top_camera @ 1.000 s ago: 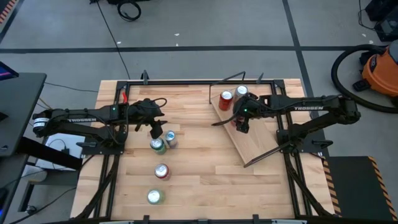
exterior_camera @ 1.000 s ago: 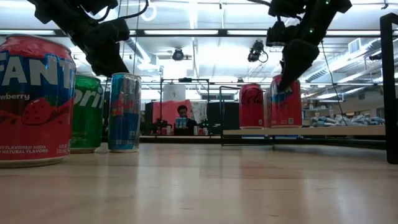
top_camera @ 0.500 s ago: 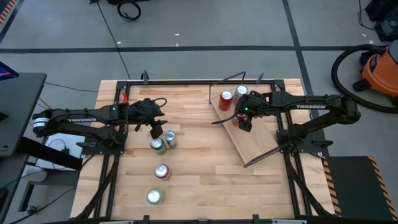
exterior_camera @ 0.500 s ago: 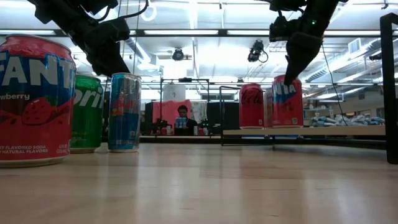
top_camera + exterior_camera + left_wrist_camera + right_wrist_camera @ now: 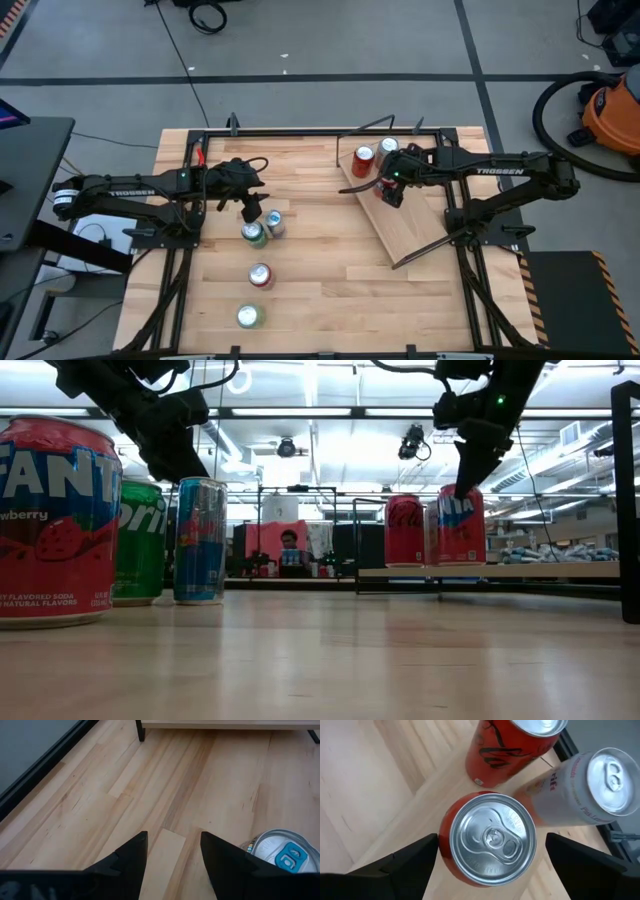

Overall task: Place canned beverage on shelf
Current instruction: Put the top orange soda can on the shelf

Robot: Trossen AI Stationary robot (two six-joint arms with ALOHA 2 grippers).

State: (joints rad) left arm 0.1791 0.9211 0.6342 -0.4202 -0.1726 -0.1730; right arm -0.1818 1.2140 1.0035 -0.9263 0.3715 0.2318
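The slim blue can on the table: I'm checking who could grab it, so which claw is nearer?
Left. The left claw hovers open just beside the slim blue can. The right claw is across the table, open above a red can on the shelf.

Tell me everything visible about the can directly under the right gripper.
The Fanta can is red, apparently metal, with a silver lid and an unopened pull tab. It stands upright on the shelf, a light-wood board, close beside a red cola can and a white can; contact with them cannot be judged. The right gripper hangs above it with its fingers spread wide to either side, not touching it.
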